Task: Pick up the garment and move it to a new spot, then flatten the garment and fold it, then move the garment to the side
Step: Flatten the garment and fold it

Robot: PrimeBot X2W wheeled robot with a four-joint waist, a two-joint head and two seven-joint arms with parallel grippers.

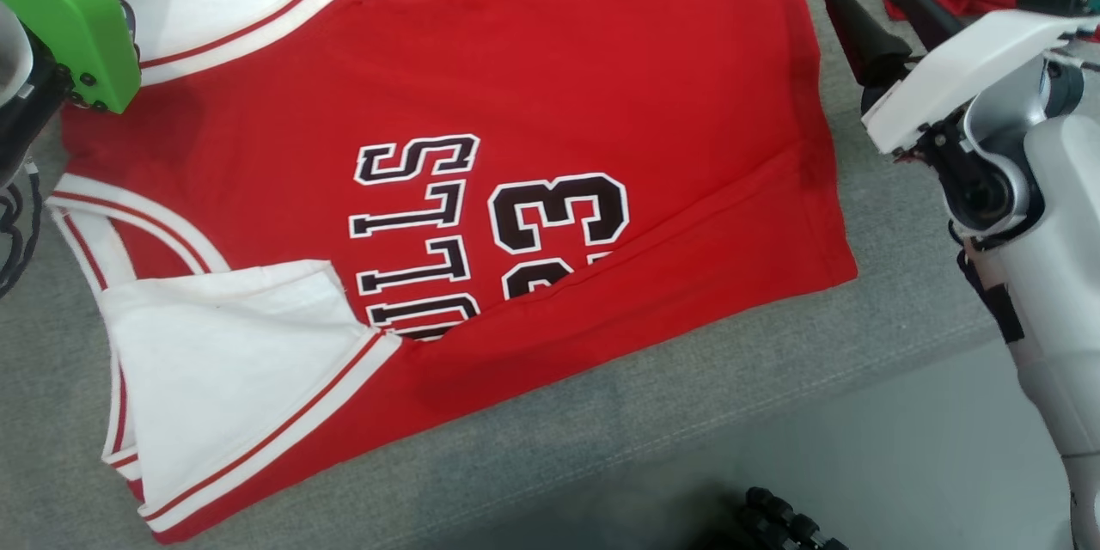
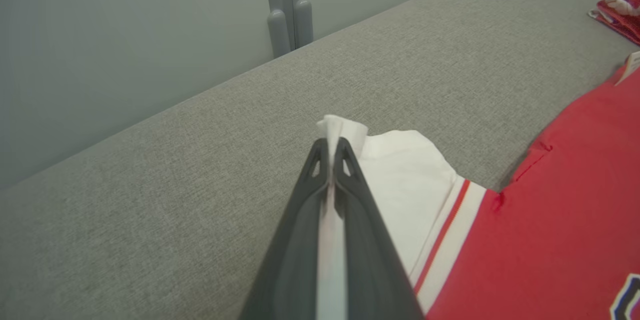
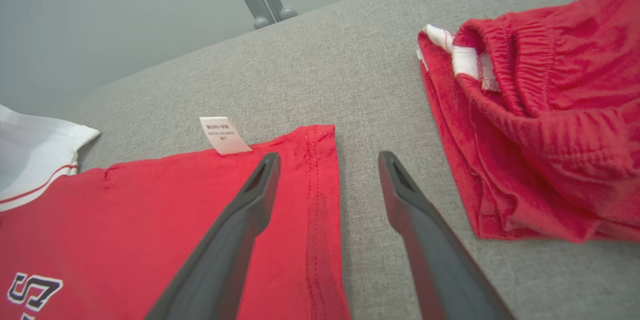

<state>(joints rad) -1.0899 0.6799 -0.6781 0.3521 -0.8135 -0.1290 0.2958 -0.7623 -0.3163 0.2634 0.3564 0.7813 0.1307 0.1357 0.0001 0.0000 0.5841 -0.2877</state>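
Observation:
The garment (image 1: 533,86) is a red basketball jersey with white sleeves, red-and-white trim and black lettering, lying flat on the grey surface with its near long edge folded over. My left gripper (image 2: 330,147) is shut on the tip of the far white sleeve (image 2: 410,180), a pinch of white cloth sticking out past the fingertips. In the head view, the spot is out of frame, past the top edge. My right gripper (image 3: 327,160) is open just above the jersey's hem corner (image 3: 320,170), one finger over the red cloth and the other over bare grey fabric. A white label (image 3: 222,135) lies at the hem.
A second red garment (image 3: 540,125) lies crumpled to the right of my right gripper. The grey fabric surface (image 1: 894,301) ends at a front edge, with pale floor below. Grey metal legs (image 2: 287,15) stand behind the far edge, before a plain wall.

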